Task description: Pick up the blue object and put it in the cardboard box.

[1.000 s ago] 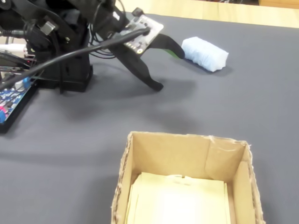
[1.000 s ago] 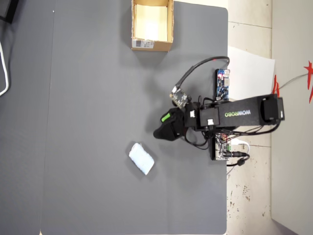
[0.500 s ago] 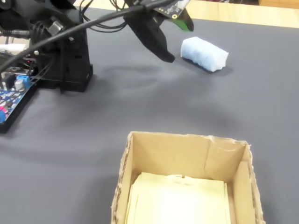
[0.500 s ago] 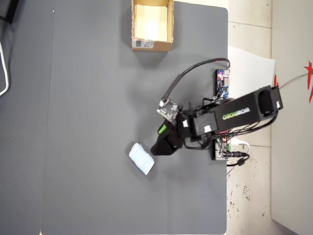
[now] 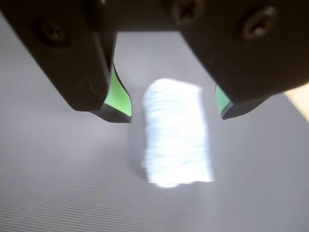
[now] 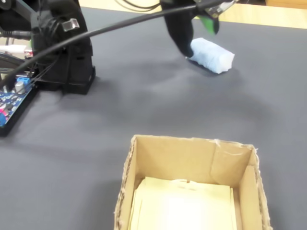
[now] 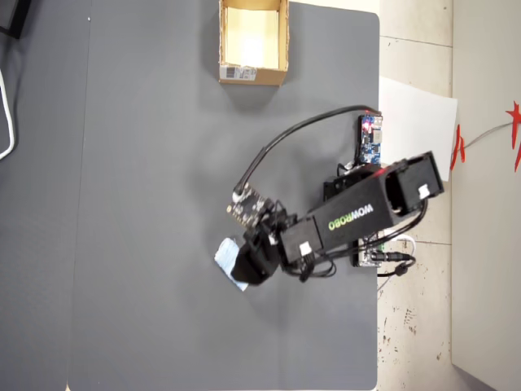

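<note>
Gripper (image 5: 176,113) gapes wide, empty, over the blue object (image 5: 177,133) on dark grey table (image 6: 120,115).

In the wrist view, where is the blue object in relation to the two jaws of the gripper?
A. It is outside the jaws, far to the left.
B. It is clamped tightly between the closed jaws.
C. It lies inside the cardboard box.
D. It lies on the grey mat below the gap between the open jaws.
D: the blue object lies on the grey mat under the gap of the open gripper, whose green-lined tips stand apart on either side.
</note>
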Motion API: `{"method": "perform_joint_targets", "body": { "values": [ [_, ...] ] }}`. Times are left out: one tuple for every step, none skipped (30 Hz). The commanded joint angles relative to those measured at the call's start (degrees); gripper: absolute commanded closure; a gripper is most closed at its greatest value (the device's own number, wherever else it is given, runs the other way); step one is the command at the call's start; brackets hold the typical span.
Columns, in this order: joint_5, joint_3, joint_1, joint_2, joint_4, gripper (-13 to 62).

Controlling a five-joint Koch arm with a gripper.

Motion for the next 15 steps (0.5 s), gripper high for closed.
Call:
{"method": "perform_joint_targets", "body": {
  "values": [
    [0.09,-6.42,-1.58,-1.76,0.0,15.7],
    [0.09,-7.21,-1.85,-2.81,0.0,15.7],
    [0.0,-7.73,-2.11,-3.6,-0.09,15.7],
    [-0.18,-8.53,-2.46,-4.83,-0.26,15.7],
    [-0.35,-8.79,-2.64,-5.8,-0.35,15.7],
    [-0.35,-8.88,-2.72,-6.33,-0.62,15.7],
    [-0.44,-8.88,-2.9,-7.47,-0.97,15.7],
    [-0.44,-8.96,-2.99,-7.91,-1.23,15.7],
    [-0.53,-8.96,-3.16,-8.53,-1.76,15.7],
    [-1.49,-8.96,-3.16,-9.84,-2.64,15.8],
    [-2.2,-8.88,-3.16,-10.46,-2.99,15.8],
    [-2.55,-8.79,-3.16,-11.07,-3.08,15.8],
    [-3.69,-8.53,-3.08,-12.39,-3.25,15.8],
    [-3.87,-8.44,-3.08,-13.18,-3.43,15.8],
    [-5.01,-8.61,-3.34,-14.41,-4.04,15.8]
  ]
}}
